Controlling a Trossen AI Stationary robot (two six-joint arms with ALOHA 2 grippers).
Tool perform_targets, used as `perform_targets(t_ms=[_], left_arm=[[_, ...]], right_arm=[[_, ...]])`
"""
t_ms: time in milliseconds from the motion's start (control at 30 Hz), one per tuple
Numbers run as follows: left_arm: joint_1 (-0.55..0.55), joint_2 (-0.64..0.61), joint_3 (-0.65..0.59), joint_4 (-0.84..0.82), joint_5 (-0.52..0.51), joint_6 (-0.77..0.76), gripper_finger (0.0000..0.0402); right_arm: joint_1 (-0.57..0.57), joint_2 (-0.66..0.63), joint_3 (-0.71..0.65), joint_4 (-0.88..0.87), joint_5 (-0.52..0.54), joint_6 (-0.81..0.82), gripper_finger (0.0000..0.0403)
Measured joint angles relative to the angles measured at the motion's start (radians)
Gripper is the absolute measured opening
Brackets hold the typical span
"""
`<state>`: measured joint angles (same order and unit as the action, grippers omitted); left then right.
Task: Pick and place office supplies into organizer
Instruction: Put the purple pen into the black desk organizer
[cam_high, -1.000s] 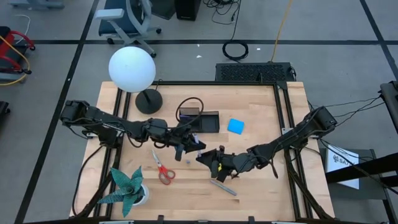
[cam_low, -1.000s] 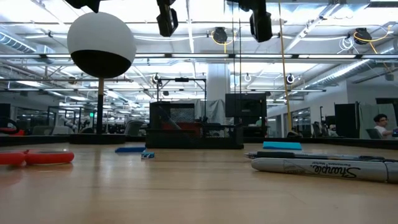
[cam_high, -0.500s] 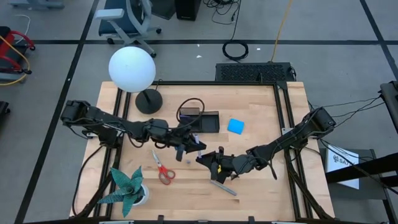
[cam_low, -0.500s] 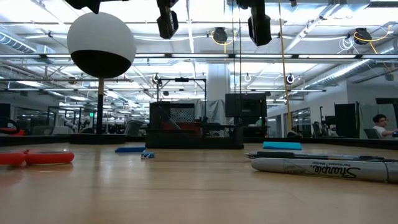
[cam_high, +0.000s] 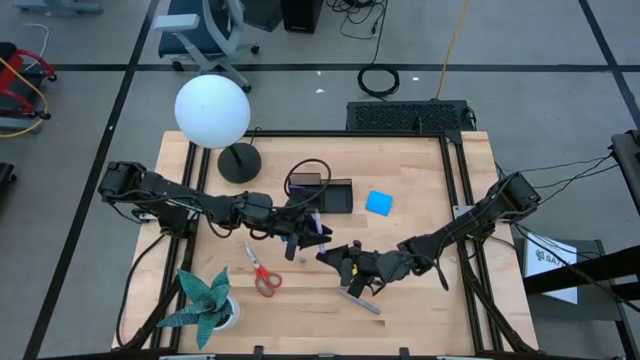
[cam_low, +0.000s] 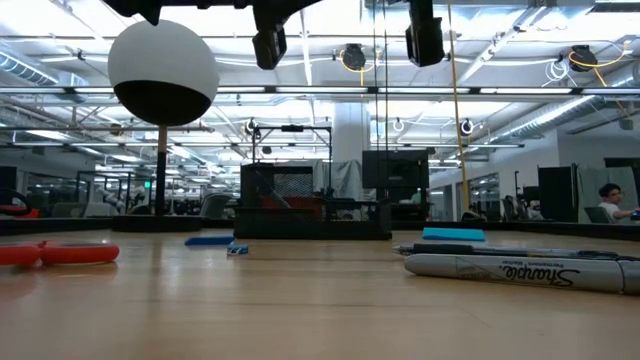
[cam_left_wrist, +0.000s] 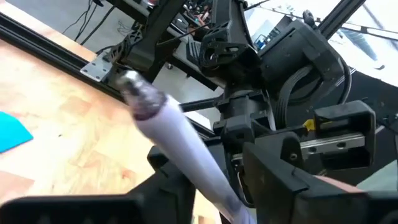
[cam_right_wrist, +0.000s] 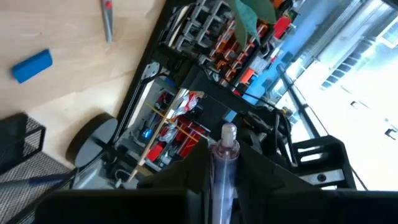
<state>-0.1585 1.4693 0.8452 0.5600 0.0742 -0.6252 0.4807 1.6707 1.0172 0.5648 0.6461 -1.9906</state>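
Nearest the table's front edge, at about six o'clock from centre, a grey marker (cam_high: 360, 301) is lying flat on the wood, waiting its turn; the low view is showing it close up (cam_low: 520, 270). At seven o'clock the red-handled scissors (cam_high: 262, 276) are resting untouched, with the green paper plant (cam_high: 205, 298) beyond them toward the corner.

Just above the marker, the right gripper (cam_high: 345, 268) is hanging over the table's middle, clenched around a clear-bodied pen (cam_right_wrist: 222, 168) that is standing up between its fingers, judging from the right wrist view. Beside it at nine o'clock, the left gripper (cam_high: 303, 232) is opening to let go of the same pen (cam_left_wrist: 177, 158), which is slanting out past its fingers. Both arms are handing the pen over in the air, from the left gripper to the right.

Farther back, at twelve o'clock from the grippers, the black organizer (cam_high: 322, 194) is sitting near centre, a short reach for either arm. The blue square pad (cam_high: 379, 203) is lying just beside it at three o'clock, and a tiny blue block (cam_high: 301, 263) is lying between the arms. The white globe lamp (cam_high: 212, 112) is standing at the far corner at eleven o'clock.
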Motion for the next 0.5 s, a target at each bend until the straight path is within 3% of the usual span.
perform_targets(t_ms=[300,500], left_arm=[[0.002,-0.065,-0.001,-0.064,-0.007,0.098,0.0181],[0.003,-0.143,-0.002,-0.197,-0.103,0.160,0.0183]], right_arm=[[0.012,-0.001,0.001,0.035,0.087,0.014,0.0027],[0.012,0.000,-0.001,0.070,0.119,0.015,0.0027]])
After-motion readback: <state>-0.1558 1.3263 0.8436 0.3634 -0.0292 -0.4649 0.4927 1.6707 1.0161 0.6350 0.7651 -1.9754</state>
